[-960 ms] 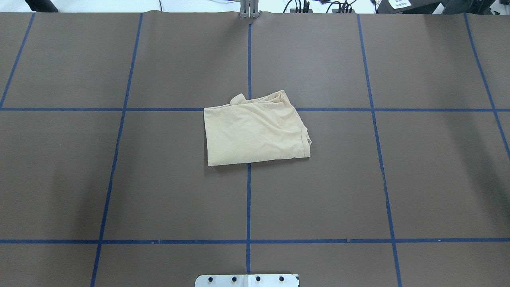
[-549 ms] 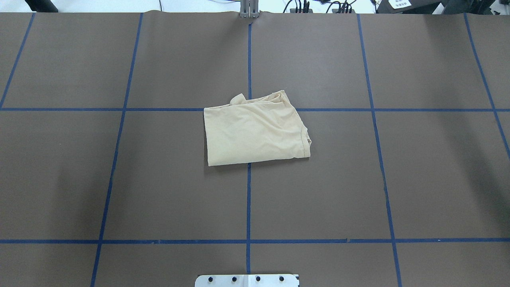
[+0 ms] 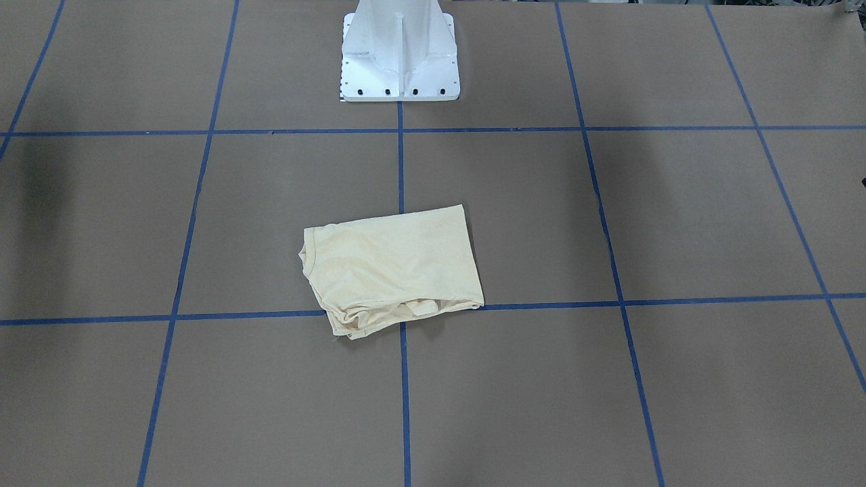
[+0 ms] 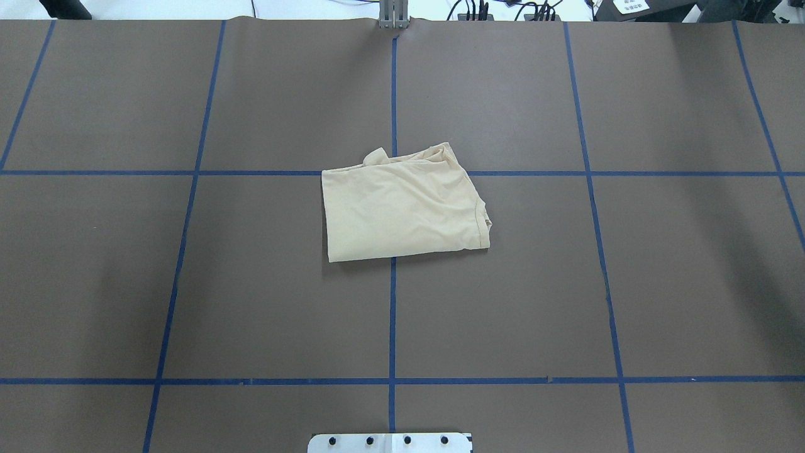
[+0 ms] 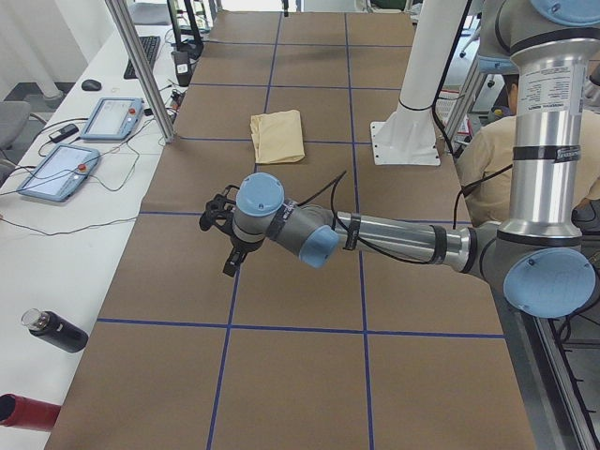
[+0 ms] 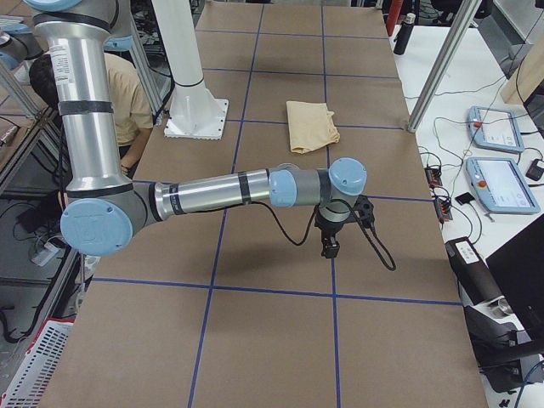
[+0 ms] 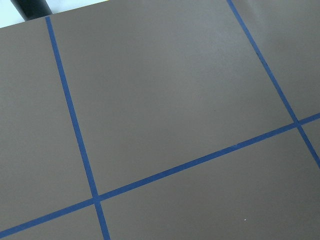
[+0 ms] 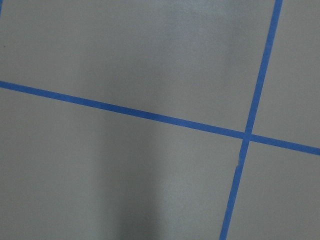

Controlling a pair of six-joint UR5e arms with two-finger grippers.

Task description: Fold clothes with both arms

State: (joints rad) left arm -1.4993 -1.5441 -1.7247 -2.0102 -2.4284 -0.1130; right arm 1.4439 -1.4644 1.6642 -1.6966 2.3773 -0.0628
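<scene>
Brown surface (image 3: 609, 203), front view: folded cream shirt (image 3: 392, 267) lies mid-surface over crossing tape lines (image 3: 401, 169) | overhead: shirt lies flat | left side: left end effector (image 5: 228, 265) well apart from shirt, grip cannot tell | right side: right end effector (image 6: 330, 246) likewise, cannot tell

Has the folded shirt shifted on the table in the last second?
No. In the overhead view the shirt lies over the same crossing of blue tape lines, its edges where they were.

Pale cream-yellow shirt (image 4: 402, 204), plain on its visible face, matte brown desk (image 4: 251, 283) crossed by a grid of blue tape lines (image 4: 392, 314), white pedestal base (image 3: 399, 47), silver-grey left arm (image 5: 394, 239) and right arm (image 6: 212, 191) with light blue joint caps (image 5: 260, 195).
</scene>
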